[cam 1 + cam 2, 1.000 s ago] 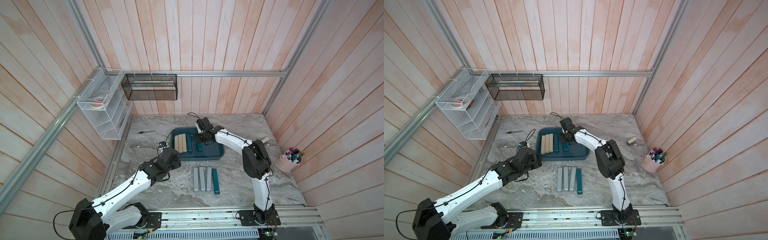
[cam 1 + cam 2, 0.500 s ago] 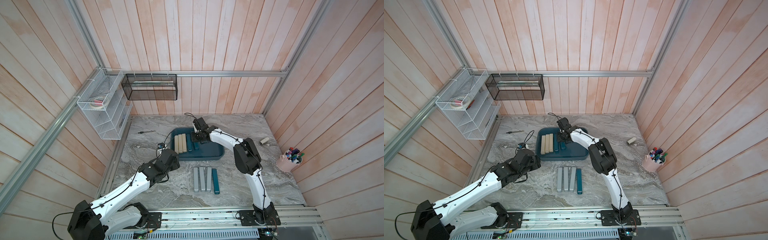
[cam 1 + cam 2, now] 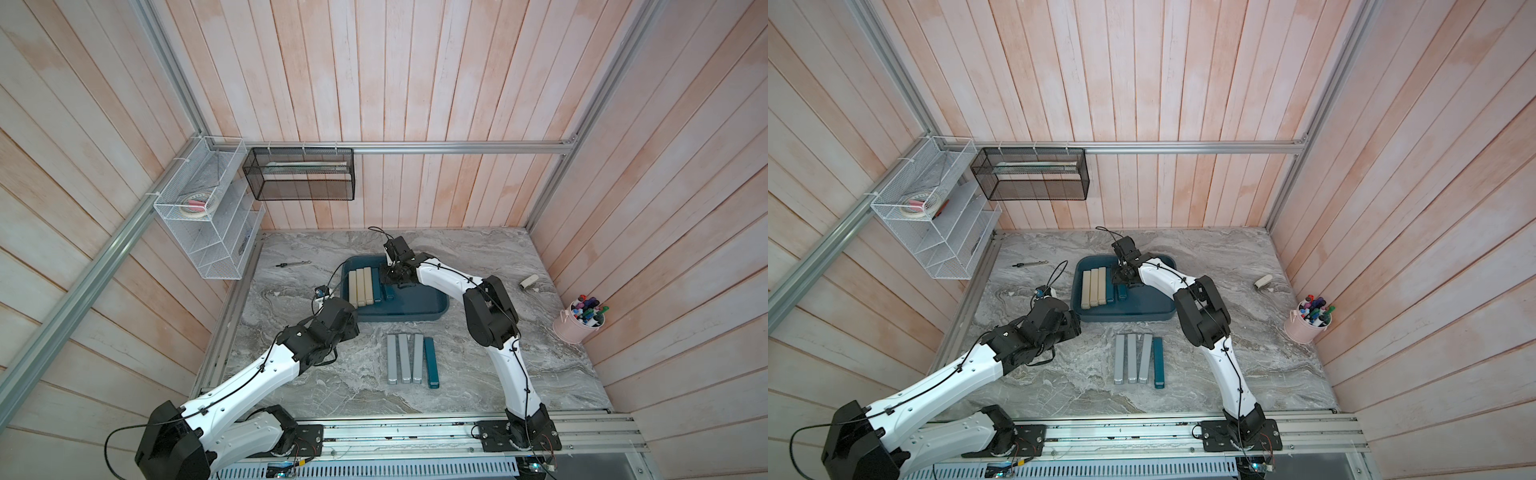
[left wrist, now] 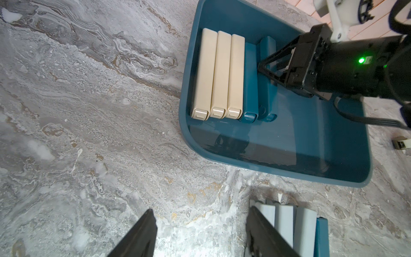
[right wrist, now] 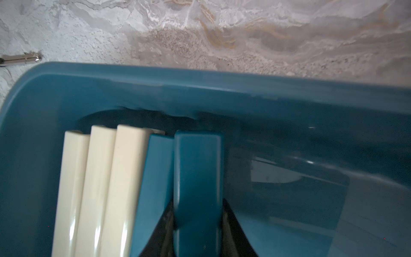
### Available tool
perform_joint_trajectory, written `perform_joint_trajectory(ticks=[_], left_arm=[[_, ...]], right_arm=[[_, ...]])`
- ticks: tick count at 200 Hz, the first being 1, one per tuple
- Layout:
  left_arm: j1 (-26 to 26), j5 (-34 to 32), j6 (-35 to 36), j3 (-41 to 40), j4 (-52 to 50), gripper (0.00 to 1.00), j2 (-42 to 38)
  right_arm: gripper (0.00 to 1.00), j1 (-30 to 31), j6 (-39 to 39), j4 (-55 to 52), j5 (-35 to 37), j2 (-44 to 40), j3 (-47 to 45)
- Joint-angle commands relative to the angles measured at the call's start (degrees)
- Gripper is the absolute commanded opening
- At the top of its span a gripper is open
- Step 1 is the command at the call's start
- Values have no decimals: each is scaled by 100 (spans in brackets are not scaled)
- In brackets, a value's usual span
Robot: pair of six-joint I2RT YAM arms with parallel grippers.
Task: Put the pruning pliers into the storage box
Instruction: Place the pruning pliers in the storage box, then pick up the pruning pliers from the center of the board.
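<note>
The storage box, a dark teal tray, sits mid-table. Inside lie three beige pruning pliers and one teal one side by side. My right gripper is shut on a second teal bar, low in the box, right beside the first. In front of the box, three grey bars and a teal bar lie on the table. My left gripper hangs open over bare table, left of the grey bars.
A thin silver tool lies left of the box. A small beige piece and a pink bucket of markers are at the right. A white wire rack and a black mesh basket hang on the walls.
My right gripper has carried its teal bar leftward inside the box, up against the other teal bar. The left arm has hardly moved.
</note>
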Motion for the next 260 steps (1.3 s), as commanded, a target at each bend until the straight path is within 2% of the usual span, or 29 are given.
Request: perform_joint_trajectory(ticks=[1,87,123,166,202,234,260], left_arm=[[33,-17,-50,-118,11,68,-58],[33,31,-96,-64,-46,67,-69],[39,-73,-39,44,-138,67,-47],[42,-62,86,284,-9,68,269],[42,37,156,337,329,68,530],[33,124,246,435,509,67,655],[40,84,348,478,577,68,695]], right_arm=[[34,26,170,8,-1,125,215],[42,-116,334,7,206,-517,-30],[43,-122,110,50,308,-1279,-467],[46,-107,-160,402,456,-2735,-1931],[52,-116,-360,713,833,-3888,-3499],[53,-79,-293,433,867,-4487,-4341],[56,207,-48,156,1286,-5069,-4934]])
